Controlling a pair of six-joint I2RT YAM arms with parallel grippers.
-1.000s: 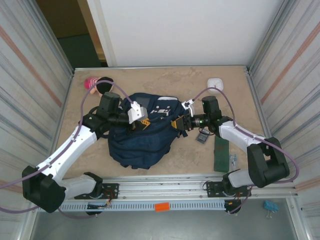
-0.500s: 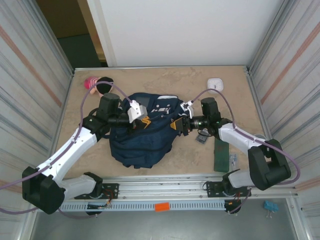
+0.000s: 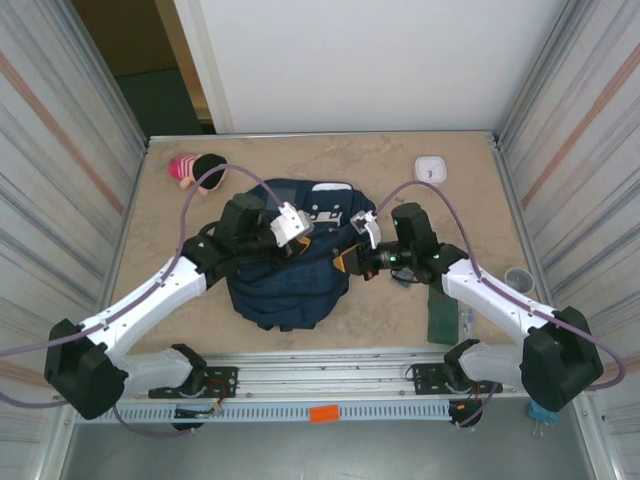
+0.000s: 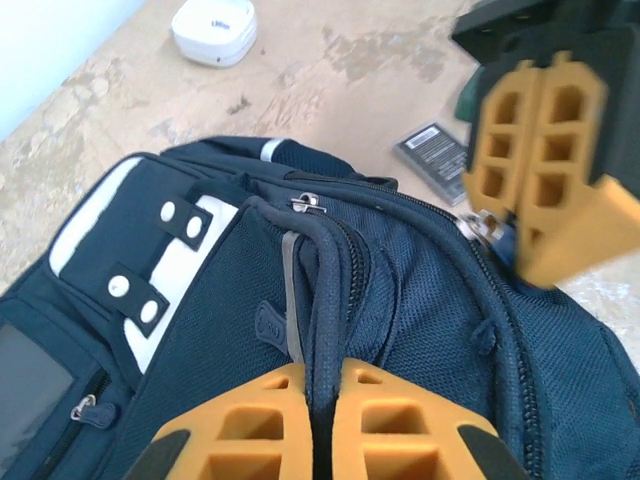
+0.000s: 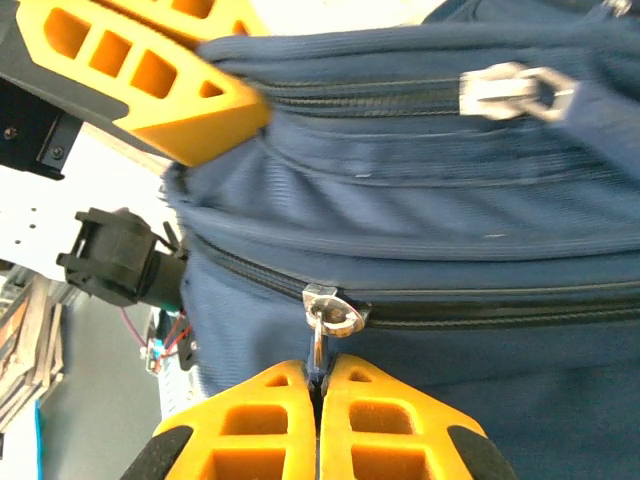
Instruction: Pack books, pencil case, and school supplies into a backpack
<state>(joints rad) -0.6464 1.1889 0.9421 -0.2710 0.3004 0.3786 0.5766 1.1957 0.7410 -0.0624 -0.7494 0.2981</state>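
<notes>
My right fingers [image 5: 250, 425] are pinching shut on the small metal zipper pull [image 5: 322, 325], and my left fingers [image 4: 400, 425] are clamping shut on a fold of the backpack's fabric beside a zipper. The backpack is slumping on the table [image 3: 400, 170] between the two pairs of fingers. It is looking soft and limp to me, so I am expecting the fabric to bunch and drag towards whichever fingers tug rather than hold firm. The fabric fold is seeming the soundest place to brace it, while the pull is thin, smooth metal that could slide out of a flat pinch unless I am drawing it straight along its track. Two zipper tracks are running just ahead of my right fingertips, with a second pull [image 5: 510, 90] on the farther one, and I am not able to tell how far either is open or what is lying inside the bag. Beyond my left fingertips the dark grey slab [image 4: 440, 160] is lying flat on the table just behind my right fingers, stiff and easy to take by its long edges. The dark green book [image 3: 441, 305] is lying outward of my right fingers, and a tiny clear item [image 3: 465, 320] beside it is too small to make out.
</notes>
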